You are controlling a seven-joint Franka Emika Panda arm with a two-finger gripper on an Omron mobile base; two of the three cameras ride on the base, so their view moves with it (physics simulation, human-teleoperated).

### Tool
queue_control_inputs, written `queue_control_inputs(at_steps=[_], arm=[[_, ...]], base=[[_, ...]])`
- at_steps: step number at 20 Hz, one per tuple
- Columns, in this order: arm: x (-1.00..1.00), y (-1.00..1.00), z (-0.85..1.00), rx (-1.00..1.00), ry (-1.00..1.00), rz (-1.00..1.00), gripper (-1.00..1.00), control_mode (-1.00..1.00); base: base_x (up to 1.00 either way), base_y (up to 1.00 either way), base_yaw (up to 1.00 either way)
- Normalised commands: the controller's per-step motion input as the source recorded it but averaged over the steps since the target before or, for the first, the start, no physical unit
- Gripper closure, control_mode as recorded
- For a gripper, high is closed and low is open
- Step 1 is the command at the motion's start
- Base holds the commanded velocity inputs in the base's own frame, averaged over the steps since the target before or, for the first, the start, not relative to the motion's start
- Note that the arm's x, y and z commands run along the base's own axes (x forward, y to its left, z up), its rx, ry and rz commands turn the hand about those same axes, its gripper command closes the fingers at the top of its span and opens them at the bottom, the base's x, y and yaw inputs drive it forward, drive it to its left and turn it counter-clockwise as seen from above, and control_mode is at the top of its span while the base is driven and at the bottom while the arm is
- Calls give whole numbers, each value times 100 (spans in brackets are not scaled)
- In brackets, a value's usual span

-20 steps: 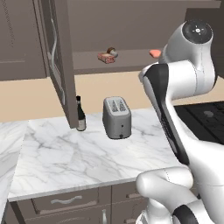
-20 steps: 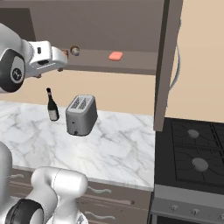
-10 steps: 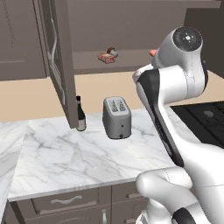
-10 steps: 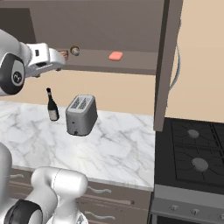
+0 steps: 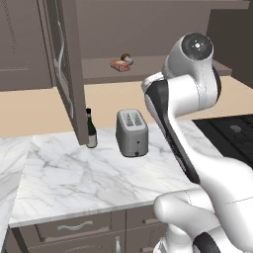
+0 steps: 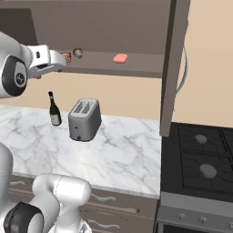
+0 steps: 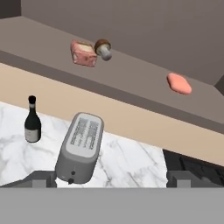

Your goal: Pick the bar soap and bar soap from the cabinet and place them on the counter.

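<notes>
Clearly the reach for the first soap was only beginning. The gripper (image 6: 63, 58) hung with its jaws spread wide and nothing between them, up at the height of the cabinet (image 5: 64, 74) shelf and just off the shelf's front edge towards its left end.

Both bar soaps lay on that open shelf, well apart. One bar soap (image 7: 84, 54) sat towards the left end, and it looked tipped, not flat, with the small brown-and-grey knob (image 7: 103, 48) right beside it, perhaps touching. The other bar soap (image 7: 179, 83) lay flat and alone towards the right end, a little further back.

To my eye the nearer, left bar was the natural first pick, but the knob made it the fiddly one. A clean grasp would mean lining the fingers across the bar's narrow width and sliding in level over the shelf edge, keeping the far finger off the knob so it did not roll or nudge the bar deeper in. The lone bar on the right would be the easier catch.

Below, the counter (image 5: 74, 183) held a toaster (image 5: 132, 132) and a dark bottle (image 5: 91, 129) near its back edge, leaving bare marble along the front for setting the soaps down.
</notes>
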Motion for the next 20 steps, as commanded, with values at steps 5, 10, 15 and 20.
queue_control_inputs(at_steps=[5,10,15,20], arm=[[29,11,0,1,2,0,-100,-100],[30,9,2,1,3,0,-100,-100],[30,8,5,1,1,0,-100,-100],[29,12,0,0,0,0,-100,-100]], base=[[0,0,0],[0,0,0],[0,0,0],[0,0,0]])
